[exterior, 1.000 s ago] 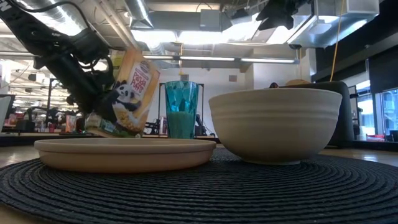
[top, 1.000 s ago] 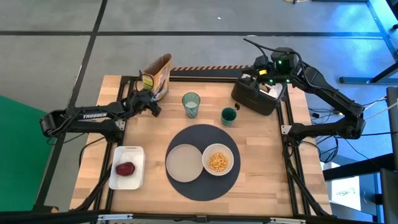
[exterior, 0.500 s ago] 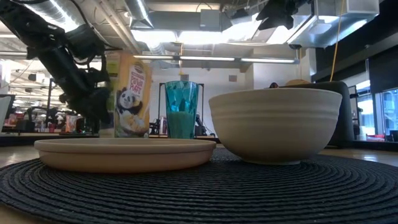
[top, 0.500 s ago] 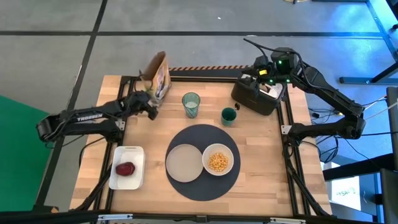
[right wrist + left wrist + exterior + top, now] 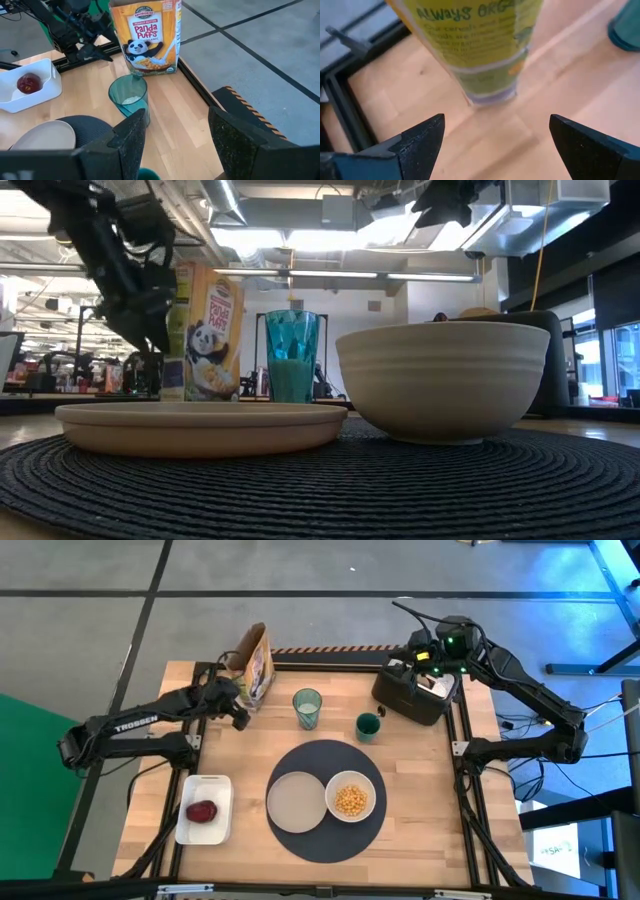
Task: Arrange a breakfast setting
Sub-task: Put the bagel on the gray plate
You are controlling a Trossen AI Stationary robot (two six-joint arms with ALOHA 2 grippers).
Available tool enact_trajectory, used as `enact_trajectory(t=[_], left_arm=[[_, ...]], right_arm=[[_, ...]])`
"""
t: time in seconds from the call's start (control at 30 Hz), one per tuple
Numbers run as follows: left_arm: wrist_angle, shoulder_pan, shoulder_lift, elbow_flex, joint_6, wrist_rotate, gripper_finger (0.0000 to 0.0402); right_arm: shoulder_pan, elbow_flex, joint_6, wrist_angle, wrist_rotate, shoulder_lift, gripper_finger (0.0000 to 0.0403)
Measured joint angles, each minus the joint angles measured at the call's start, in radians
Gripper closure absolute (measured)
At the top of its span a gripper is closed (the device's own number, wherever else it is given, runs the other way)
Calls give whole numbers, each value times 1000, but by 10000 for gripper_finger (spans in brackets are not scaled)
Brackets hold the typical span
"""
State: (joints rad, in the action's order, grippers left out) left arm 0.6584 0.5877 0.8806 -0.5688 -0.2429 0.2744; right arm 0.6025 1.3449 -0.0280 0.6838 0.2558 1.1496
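Left gripper [image 5: 492,135] now wide open, seemingly off upright cereal box [image 5: 255,662].

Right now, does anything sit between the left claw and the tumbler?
Nothing visible does. The left claw, open, sits beside the cereal box; bare tabletop runs from it to the tumbler. The box stands behind that line, near the table's far edge.

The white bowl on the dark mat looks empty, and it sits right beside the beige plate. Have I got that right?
Not quite. The white bowl is not empty: the high view shows it filled with yellow cereal. The rest holds: it sits on the dark mat, right beside the beige plate.
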Motion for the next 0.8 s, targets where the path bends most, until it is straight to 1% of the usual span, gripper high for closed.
enact_trajectory(t=[0.1, 0.2, 0.3, 0.4, 0.47, 0.57, 0.63, 0.7, 0.8], left_arm=[[132, -8, -5, -79, -65, -41, 48], [242, -27, -7, -161, -112, -77, 48], [297, -57, -13, -237, -172, -115, 48], [329, -93, -11, -304, -232, -148, 48], [336, -129, -12, -337, -267, -188, 51], [337, -218, -11, -356, -324, -281, 64], [329, -292, -11, -361, -386, -317, 77], [305, -370, -11, -361, -468, -319, 89], [233, -482, -8, -361, -583, -279, 103]], right_arm=[[0, 0, 4, -16, 6, 0, 196], [0, 0, 69, -53, 25, -1, 196], [0, 0, 145, -71, 26, 6, 196], [0, 0, 164, -43, 25, 19, 196], [0, 0, 180, -19, 26, 22, 196], [-1, 0, 190, 36, 26, 16, 196], [-1, 0, 191, 83, 26, 3, 196], [-1, 0, 203, 122, 26, -16, 196], [-1, 0, 212, 186, -1, -38, 196]])
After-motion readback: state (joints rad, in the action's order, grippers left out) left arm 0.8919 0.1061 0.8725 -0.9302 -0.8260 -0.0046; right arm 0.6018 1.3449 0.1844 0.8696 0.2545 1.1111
